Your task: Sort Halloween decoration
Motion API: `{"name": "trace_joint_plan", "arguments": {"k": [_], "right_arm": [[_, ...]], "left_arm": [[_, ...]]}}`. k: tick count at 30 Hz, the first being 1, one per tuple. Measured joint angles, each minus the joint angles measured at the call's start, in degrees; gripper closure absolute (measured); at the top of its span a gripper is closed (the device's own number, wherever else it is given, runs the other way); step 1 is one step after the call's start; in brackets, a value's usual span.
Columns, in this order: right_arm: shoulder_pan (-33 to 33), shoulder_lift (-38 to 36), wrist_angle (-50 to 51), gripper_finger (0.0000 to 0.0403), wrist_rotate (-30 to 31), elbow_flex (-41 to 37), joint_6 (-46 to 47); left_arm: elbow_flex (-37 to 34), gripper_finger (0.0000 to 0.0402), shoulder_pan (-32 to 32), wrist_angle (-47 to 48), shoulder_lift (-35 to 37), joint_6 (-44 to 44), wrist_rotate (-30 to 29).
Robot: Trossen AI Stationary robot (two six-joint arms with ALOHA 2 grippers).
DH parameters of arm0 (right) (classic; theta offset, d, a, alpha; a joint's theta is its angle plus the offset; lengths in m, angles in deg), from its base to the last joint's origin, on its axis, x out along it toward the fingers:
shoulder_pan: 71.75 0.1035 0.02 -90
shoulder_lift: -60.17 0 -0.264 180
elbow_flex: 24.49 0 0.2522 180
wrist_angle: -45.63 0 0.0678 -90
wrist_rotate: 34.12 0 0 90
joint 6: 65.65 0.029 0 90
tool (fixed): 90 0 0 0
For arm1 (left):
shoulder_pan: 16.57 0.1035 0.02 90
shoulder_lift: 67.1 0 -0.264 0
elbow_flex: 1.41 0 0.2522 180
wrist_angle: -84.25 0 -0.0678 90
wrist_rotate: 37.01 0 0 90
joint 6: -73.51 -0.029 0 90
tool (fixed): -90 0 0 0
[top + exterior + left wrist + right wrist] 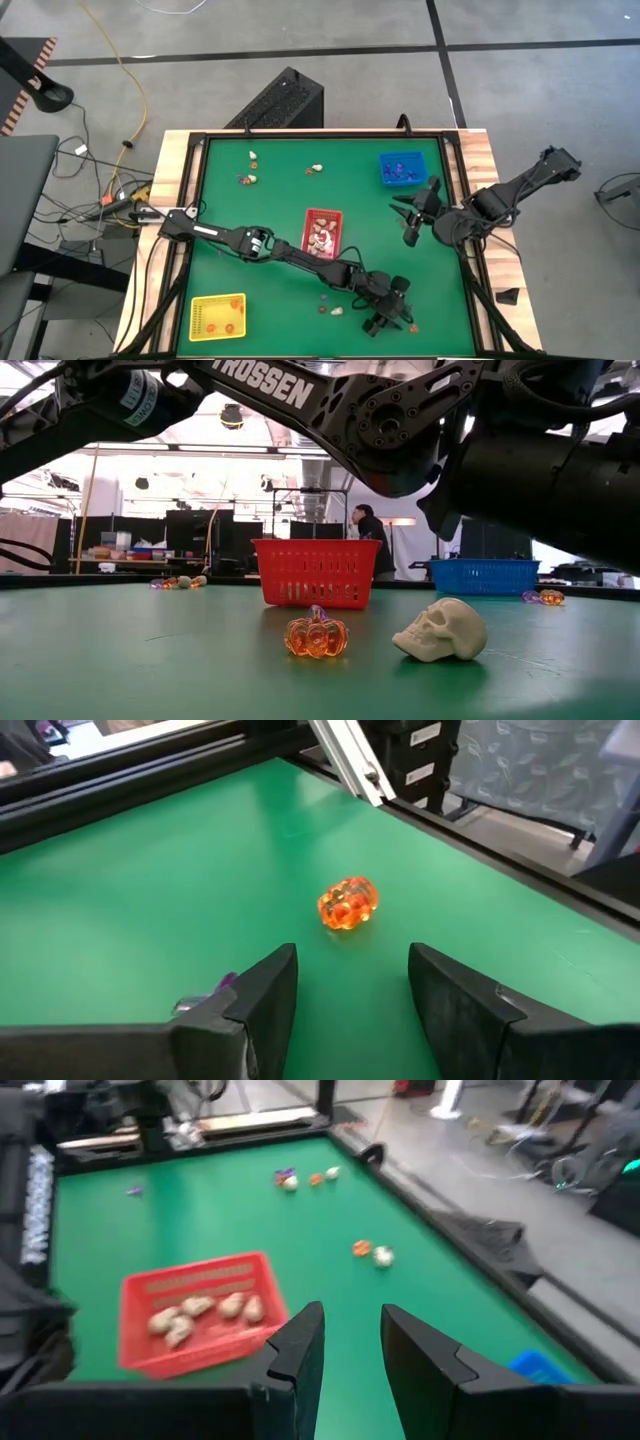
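The green desk (260,215) fills the middle of the high view, framed by a black rail with wooden strips at its left and right sides. Three trays sit on it. The red tray (322,232) lies at the centre and holds several cream skulls (200,1313). The blue tray (402,168) sits toward the upper right with dark purple pieces in it. The yellow tray (217,317) lies at the lower left and holds a few orange pieces.

The left arm stretches from the left rail across the desk to the lower right, where the left gripper (388,312) hangs near the bottom rail. Its jaws are released and spread, with an orange pumpkin (348,904) just ahead of them, untouched. The right gripper (415,215) hovers below the blue tray, jaws partly apart and grasping nothing.

Loose Halloween decoration (251,168) lies scattered along the upper left of the desk; a skull (442,629) and a second pumpkin (316,635) rest below the red tray. Broad bare green stretches across the left half.
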Motion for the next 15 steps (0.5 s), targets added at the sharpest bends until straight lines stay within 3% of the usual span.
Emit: {"name": "trace_joint_plan", "arguments": {"k": [5, 9, 15], "right_arm": [[-0.12, 1.85, -0.65, 0.0271, -0.36, 0.00, 0.14], [-1.14, 3.93, -1.49, 0.0271, -0.13, 0.00, -0.36], [-3.95, 7.31, -3.94, 0.0271, 0.34, 0.00, -5.27]], "left_arm": [[0.00, 0.0219, 0.17, 1.39, 0.00, -1.83, 0.70], [0.00, 0.0219, 1.64, 1.81, 0.00, -1.13, 4.54], [0.00, 0.0219, 4.10, 2.02, 0.00, -1.44, 6.32]]}}
